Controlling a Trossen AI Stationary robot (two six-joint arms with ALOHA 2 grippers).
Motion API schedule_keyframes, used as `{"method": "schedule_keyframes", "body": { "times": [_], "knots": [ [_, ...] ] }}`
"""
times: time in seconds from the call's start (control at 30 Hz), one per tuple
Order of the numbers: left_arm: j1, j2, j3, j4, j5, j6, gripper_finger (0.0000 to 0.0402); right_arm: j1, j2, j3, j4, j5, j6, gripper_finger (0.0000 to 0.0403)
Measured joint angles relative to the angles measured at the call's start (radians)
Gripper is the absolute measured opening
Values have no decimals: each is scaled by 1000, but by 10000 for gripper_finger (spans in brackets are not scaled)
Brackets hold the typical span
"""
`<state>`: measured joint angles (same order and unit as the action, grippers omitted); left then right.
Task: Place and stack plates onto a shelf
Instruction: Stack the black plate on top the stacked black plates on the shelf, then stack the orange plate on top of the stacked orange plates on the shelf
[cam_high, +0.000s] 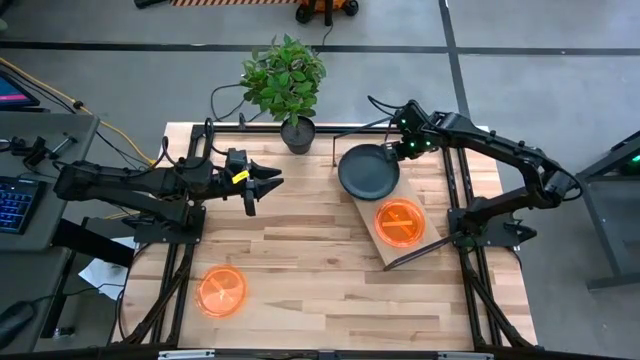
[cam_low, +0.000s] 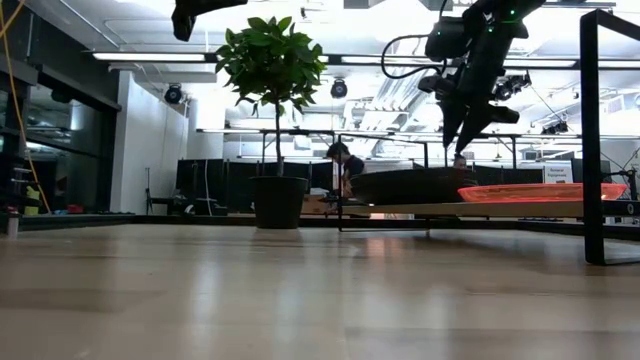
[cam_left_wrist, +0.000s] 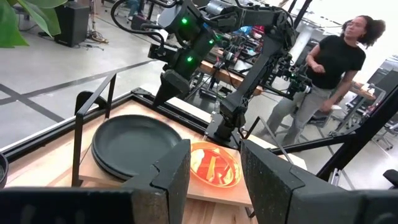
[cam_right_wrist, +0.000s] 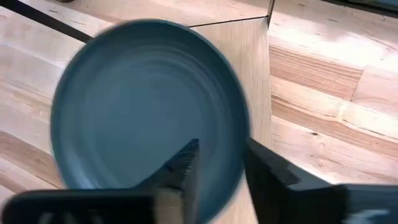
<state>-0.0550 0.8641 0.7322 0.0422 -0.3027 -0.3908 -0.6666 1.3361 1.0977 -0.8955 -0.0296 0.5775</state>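
Note:
A stack of dark grey plates (cam_high: 366, 173) (cam_left_wrist: 134, 146) (cam_right_wrist: 143, 106) sits on the far end of the light wood shelf (cam_high: 386, 256). An orange plate (cam_high: 400, 222) (cam_left_wrist: 214, 165) lies on the shelf's near end. Another orange plate (cam_high: 221, 291) lies on the tabletop near the left front. My right gripper (cam_high: 393, 152) (cam_right_wrist: 221, 168) is open and hovers over the dark stack's right rim, one finger over the bowl and one outside. The low view shows its tips (cam_low: 457, 152) just above the stack (cam_low: 410, 185). My left gripper (cam_high: 265, 192) (cam_left_wrist: 214, 180) is open, raised over mid-table, and faces the shelf.
A potted plant (cam_high: 297, 130) (cam_low: 277, 200) stands at the table's far edge, left of the shelf. The shelf's thin black legs (cam_left_wrist: 78, 143) rise beside the dark stack. A person (cam_left_wrist: 329, 68) stands beyond the table. Bare tabletop lies between the two arms.

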Motion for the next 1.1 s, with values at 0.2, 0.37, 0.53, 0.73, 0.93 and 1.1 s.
{"method": "schedule_keyframes", "body": {
  "times": [0.2, 0.37, 0.53, 0.73, 0.93, 1.1],
  "knots": [
    [0, 0, 0, 0, 0, 0, 130, 0, -16, 0, -15, 0, -58, 162],
    [0, 0, 0, 0, 0, 0, 130, 12, -86, 0, -61, 10, -106, 176],
    [0, 0, 0, 0, -1, -1, 130, 87, -175, 0, -114, 84, -158, 177],
    [0, 0, 0, 0, -1, -3, 130, 216, -335, -112, 20, 94, -89, 177],
    [0, 0, 0, 0, 63, -45, 130, 380, -510, -346, 349, 47, 120, 177],
    [0, 0, 0, 0, 149, -45, 130, 524, -566, -477, 698, 33, 224, 177]
  ]
}}
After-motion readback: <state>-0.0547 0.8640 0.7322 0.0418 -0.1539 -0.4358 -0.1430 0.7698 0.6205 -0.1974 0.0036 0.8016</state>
